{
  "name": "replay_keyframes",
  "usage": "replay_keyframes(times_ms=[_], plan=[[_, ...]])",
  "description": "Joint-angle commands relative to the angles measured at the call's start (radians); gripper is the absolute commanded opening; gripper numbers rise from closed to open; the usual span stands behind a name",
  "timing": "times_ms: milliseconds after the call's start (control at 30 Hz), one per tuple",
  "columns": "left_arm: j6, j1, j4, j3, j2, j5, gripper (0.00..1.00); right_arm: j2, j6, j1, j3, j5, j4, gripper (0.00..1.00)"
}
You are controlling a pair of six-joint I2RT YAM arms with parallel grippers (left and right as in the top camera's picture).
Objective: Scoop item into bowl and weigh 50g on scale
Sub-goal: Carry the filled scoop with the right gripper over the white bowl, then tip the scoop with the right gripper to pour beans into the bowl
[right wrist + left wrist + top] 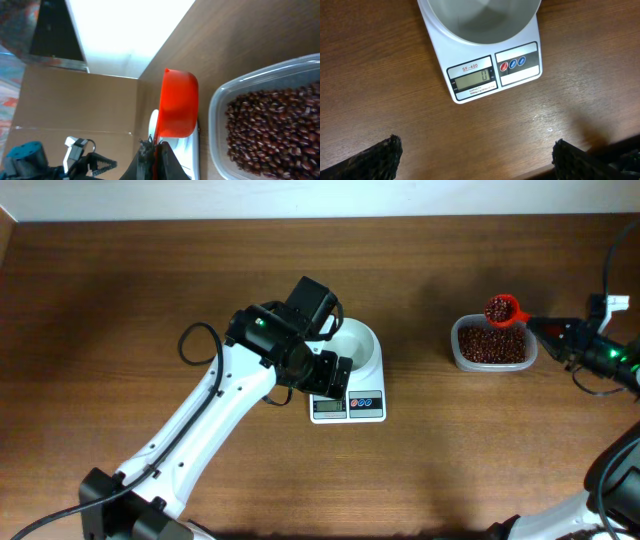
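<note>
Transfer stage of the weighing task. The right gripper [548, 329] is clamped on the handle of a red scoop [516, 313]. The scoop is held level, heaped with beans [497, 308], over the far rim of the clear tub [458, 352]. The rest of the beans lie in the tub as a loose layer. The white bowl [362, 348] sits on the scale [348, 406], well apart from the tub on its left. No beans show in the visible part of the bowl, and the display [476, 79] reads 0. The left gripper [477, 157] hovers above the tabletop [380, 75] just in front of the scale, its fingers [382, 155] spread wide and holding nothing. The next move is judged to be a level carry leftward to a point above the bowl's centre. A slow wrist roll would then pour gradually, since one scoopful may miss 50 g either way. The beans are small, dark reddish-brown and smooth. They would probably roll freely and spill from a tilted scoop.
</note>
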Motion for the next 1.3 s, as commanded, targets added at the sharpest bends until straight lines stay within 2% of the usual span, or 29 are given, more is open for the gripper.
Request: replay_keyframes(times_ms=[0, 100, 400, 533, 600, 667, 900, 967, 1167, 1267], plan=[[-0.010, -0.004, -0.001, 0.007, -0.015, -0.007, 0.99, 0.003, -0.017, 0.016, -0.005, -0.084, 0.003, 0.04], [-0.010, -0.004, -0.001, 0.007, -0.015, -0.007, 0.99, 0.003, -0.017, 0.092, -0.005, -0.076, 0.016, 0.04], [-0.010, -0.004, -0.001, 0.007, -0.015, -0.007, 0.99, 0.003, -0.009, 0.483, -0.004, 0.003, 0.031, 0.04], [-0.010, -0.004, -0.001, 0.007, -0.015, -0.007, 0.99, 0.003, -0.008, 0.607, -0.004, 0.003, 0.084, 0.05], [-0.010, -0.004, -0.001, 0.007, -0.015, -0.007, 0.99, 0.003, 0.016, 0.639, -0.004, 0.005, 0.124, 0.05], [-0.010, -0.004, -0.001, 0.007, -0.015, -0.007, 0.99, 0.003, 0.104, 0.658, -0.004, 0.053, 0.207, 0.05], [-0.010, -0.004, -0.001, 0.007, -0.015, -0.007, 0.99, 0.002, 0.103, 0.695, 0.006, 0.215, 0.250, 0.04], [-0.010, -0.004, -0.001, 0.007, -0.015, -0.007, 0.99, -0.003, 0.103, 0.716, 0.057, 0.226, 0.237, 0.04], [-0.010, -0.004, -0.001, 0.007, -0.015, -0.007, 0.99, -0.066, 0.092, 0.797, 0.217, 0.496, 0.056, 0.04], [-0.010, -0.004, -0.001, 0.007, -0.015, -0.007, 0.99, -0.099, 0.056, 0.801, 0.248, 0.554, -0.012, 0.04]])
